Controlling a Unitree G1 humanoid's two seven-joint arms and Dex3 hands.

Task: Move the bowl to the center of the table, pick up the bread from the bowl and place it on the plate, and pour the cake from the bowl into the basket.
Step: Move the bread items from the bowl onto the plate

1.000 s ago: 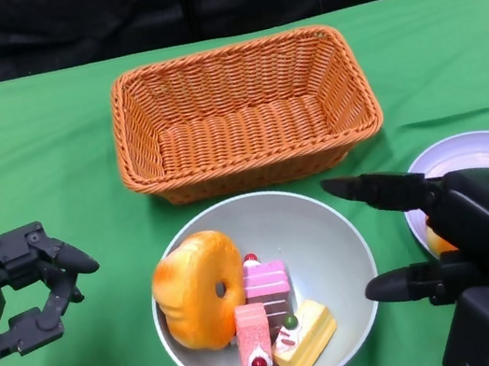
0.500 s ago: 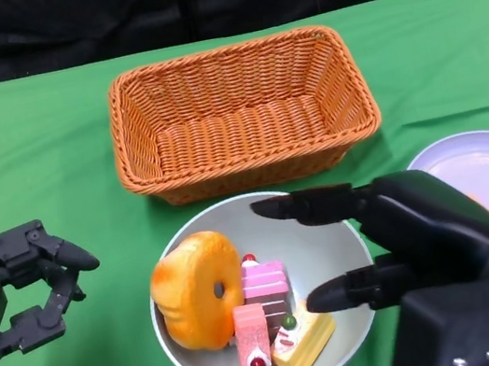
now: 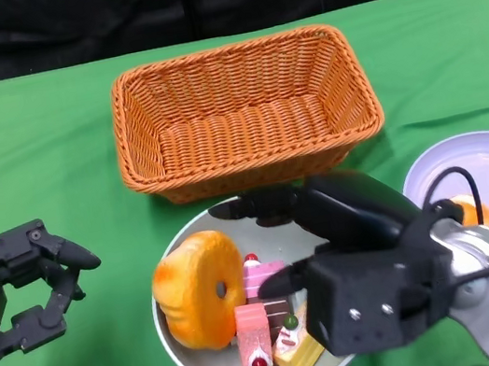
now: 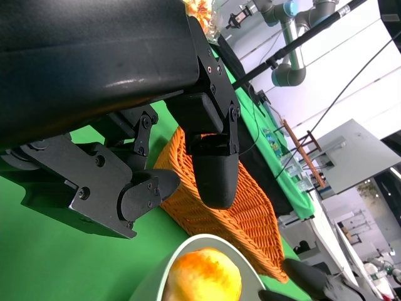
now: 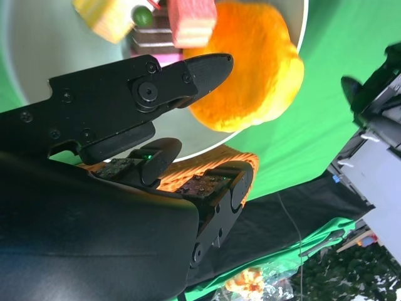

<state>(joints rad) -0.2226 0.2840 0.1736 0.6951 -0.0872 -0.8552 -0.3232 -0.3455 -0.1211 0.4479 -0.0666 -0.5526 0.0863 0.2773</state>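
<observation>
Empty orange basket just behind bowl; plate beside, right.

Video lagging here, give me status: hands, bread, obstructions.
Both hands empty: right hand open over the bowl, left hand nearly closed beside it. Bread not gripped. Cakes alongside bread.
</observation>
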